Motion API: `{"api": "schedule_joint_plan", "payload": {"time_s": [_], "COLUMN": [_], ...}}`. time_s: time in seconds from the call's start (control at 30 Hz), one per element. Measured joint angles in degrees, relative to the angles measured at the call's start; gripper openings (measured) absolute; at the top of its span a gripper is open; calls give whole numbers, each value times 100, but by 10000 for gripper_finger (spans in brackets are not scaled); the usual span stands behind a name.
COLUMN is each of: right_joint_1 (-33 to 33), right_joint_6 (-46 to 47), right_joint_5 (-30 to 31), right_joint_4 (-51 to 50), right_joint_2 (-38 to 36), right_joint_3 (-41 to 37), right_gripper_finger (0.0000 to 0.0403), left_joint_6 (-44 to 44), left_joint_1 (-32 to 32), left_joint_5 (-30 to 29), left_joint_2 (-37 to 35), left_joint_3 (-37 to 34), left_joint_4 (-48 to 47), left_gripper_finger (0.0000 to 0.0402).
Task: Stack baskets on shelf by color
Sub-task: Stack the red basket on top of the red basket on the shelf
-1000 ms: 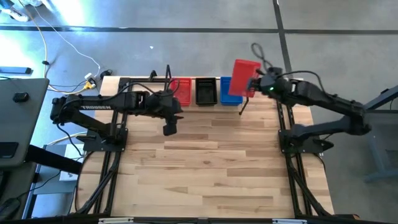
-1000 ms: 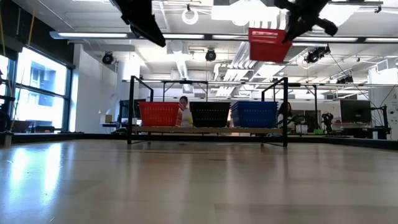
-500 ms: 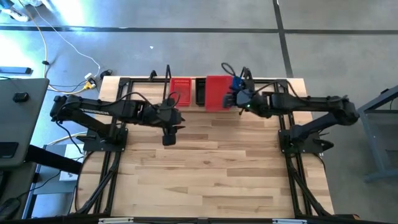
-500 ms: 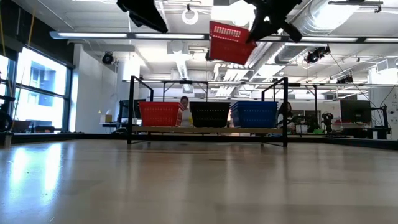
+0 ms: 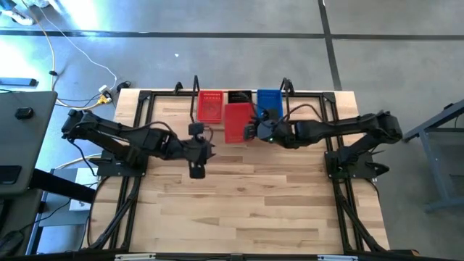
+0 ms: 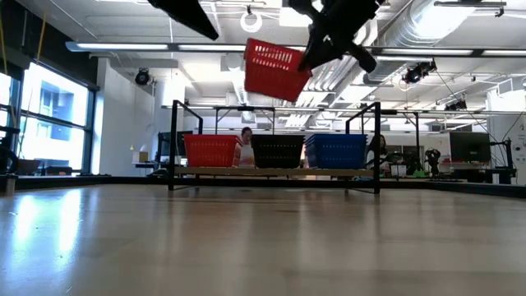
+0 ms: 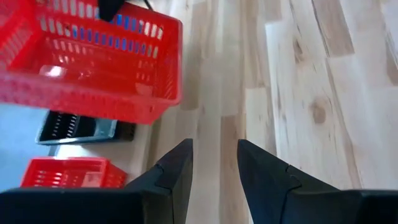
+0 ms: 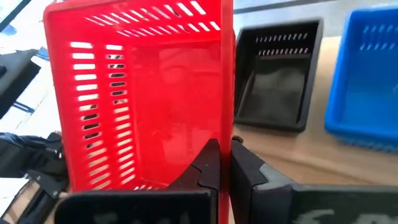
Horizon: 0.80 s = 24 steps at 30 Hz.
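So, quick rundown:
Right tool: clamped on the rim of a red perforated plastic basket, carried tilted in the air, above the light wood shelf.
Risk: thin-rim grip, so I'd guess it could slip or snag.
Nearby: red, black, blue baskets below it.
Left tool: fingers apart, empty, above the tabletop.

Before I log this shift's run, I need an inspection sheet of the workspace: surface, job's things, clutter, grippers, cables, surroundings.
Surface: wooden tabletop, bare in front.
Job's things: shelf holds red basket stack, black basket stack, blue basket stack; one carried red basket, tilted, above the shelf.
Clutter: nothing seen.
Grippers: right gripper shut on the carried basket's wall; left gripper open, empty, over the table.
Cables: yellow and white cables on the floor.
Surroundings: person behind the shelf.
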Motion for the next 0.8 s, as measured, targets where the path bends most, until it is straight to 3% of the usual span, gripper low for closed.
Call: {"api": "schedule_joint_plan", "payload": {"time_s": [0.47,0.8], "right_joint_1": [174,195], "right_joint_6": [496,522], "right_joint_5": [-125,-248], "right_joint_4": [674,1140], "right_joint_2": [821,966], "right_joint_3": [0,0], "right_gripper_finger": [0,0], "left_joint_6": [-2,142], "left_joint_1": [-248,-244], "left_joint_5": [-478,-564], "left_joint_2": [734,993], "left_joint_3": [-13,-7], "left_joint_4": [40,109], "left_gripper_finger": [115,115]}}
